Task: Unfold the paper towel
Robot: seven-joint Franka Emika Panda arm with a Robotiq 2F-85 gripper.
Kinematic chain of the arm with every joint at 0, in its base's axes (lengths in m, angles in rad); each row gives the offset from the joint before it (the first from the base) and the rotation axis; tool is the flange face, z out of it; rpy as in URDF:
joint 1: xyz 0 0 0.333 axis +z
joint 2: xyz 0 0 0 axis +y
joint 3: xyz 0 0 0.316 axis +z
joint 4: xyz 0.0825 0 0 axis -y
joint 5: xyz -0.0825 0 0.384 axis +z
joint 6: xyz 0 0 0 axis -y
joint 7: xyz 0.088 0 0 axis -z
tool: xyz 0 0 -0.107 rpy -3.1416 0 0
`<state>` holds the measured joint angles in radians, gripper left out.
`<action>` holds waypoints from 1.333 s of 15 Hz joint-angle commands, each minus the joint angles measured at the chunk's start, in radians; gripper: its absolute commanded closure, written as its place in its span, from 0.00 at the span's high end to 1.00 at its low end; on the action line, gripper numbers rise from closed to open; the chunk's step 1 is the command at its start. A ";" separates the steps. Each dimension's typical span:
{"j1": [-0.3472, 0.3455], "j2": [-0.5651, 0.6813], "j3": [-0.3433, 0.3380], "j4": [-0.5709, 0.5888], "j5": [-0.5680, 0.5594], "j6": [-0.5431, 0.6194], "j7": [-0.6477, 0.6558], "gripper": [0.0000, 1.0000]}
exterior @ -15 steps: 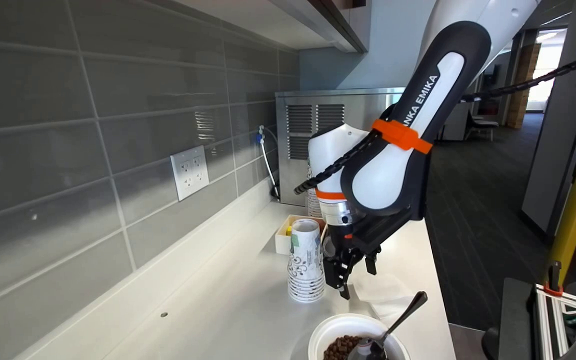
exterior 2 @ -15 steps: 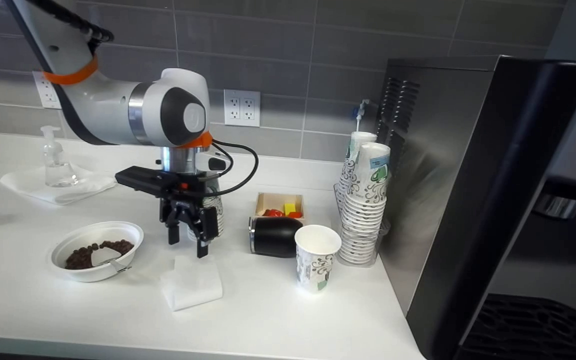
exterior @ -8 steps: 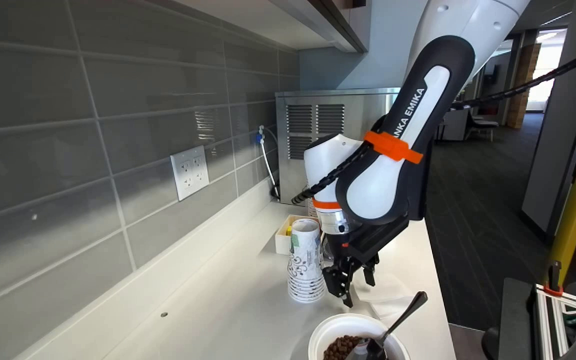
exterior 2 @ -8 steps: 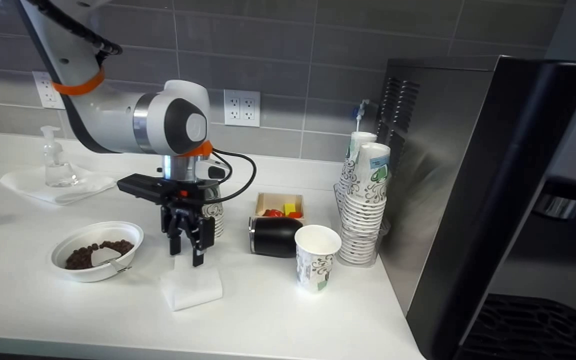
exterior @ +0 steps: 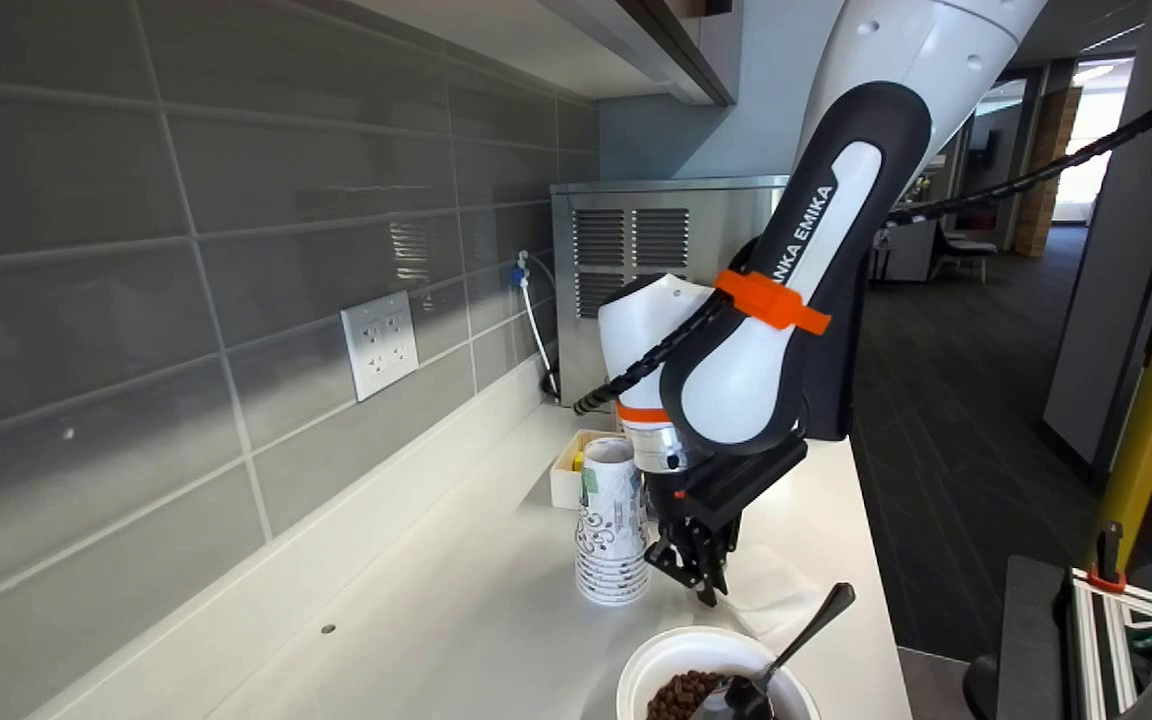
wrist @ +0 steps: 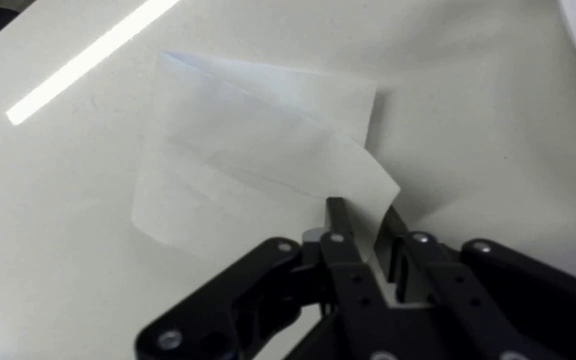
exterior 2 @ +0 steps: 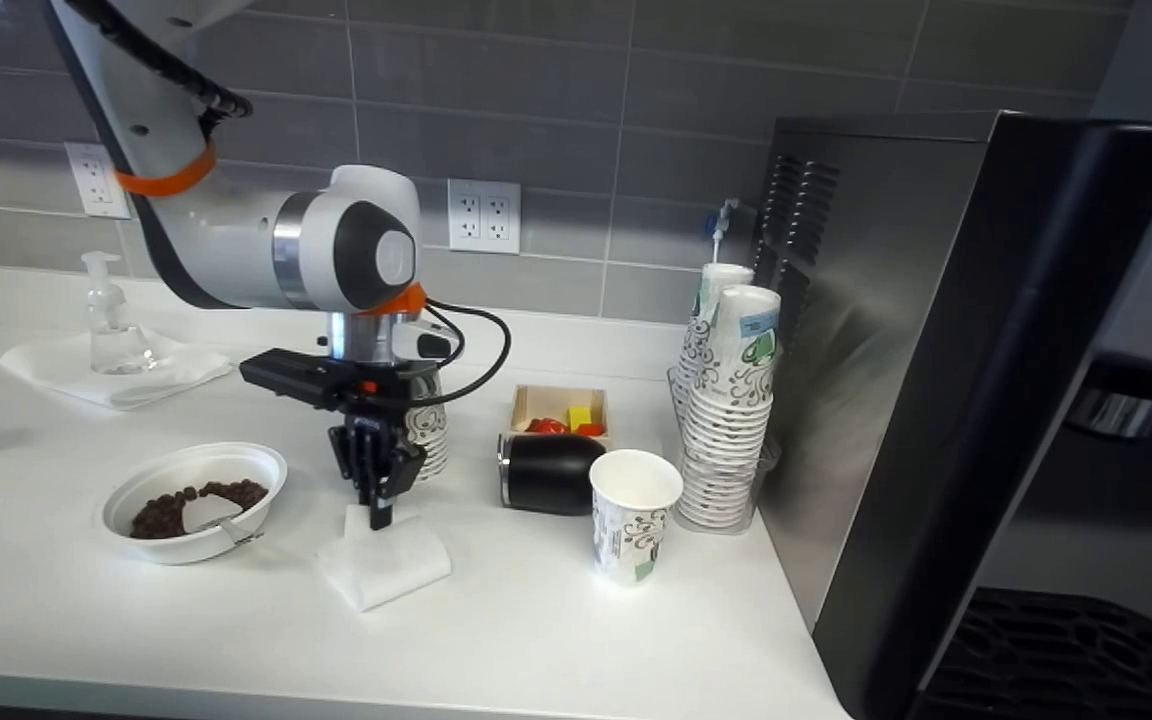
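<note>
In an exterior view: round white bowl (exterior 2: 176, 549) holding brown pellets (exterior 2: 160, 516); pale wooden box (exterior 2: 541, 401) with red and yellow pieces (exterior 2: 579, 416); folded white paper towel (exterior 2: 388, 567) on white table (exterior 2: 536, 630), just beside bowl, under black fingers (exterior 2: 380, 514). Clear pump bottle (exterior 2: 119, 347) shown here alone.

In an exterior view: dark spoon (exterior: 806, 637) leaning in bowl.

In wrist view: fingers nearly together, raised towel edge pinched between; free corner pointing rightward; long axis hard to tell.

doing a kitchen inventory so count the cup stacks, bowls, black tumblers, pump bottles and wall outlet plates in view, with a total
Cup stacks: 3
Bowls: 1
Black tumblers: 1
Pump bottles: 1
Wall outlet plates: 2
Total: 8
</note>
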<state>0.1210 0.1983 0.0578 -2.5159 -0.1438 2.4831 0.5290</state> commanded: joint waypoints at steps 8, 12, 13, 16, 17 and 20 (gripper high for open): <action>0.022 -0.070 -0.022 -0.008 -0.007 -0.002 0.000 0.00; 0.017 -0.137 -0.019 -0.021 -0.031 -0.012 0.007 0.00; 0.015 -0.151 -0.017 -0.024 -0.036 -0.013 0.009 0.00; 0.006 -0.191 -0.003 -0.038 -0.017 0.004 -0.027 0.00; 0.003 -0.204 0.001 -0.044 -0.005 0.013 -0.041 0.00; 0.000 -0.232 0.014 -0.060 0.034 0.037 -0.100 0.00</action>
<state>0.1307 0.0256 0.0569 -2.5310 -0.1510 2.4867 0.4935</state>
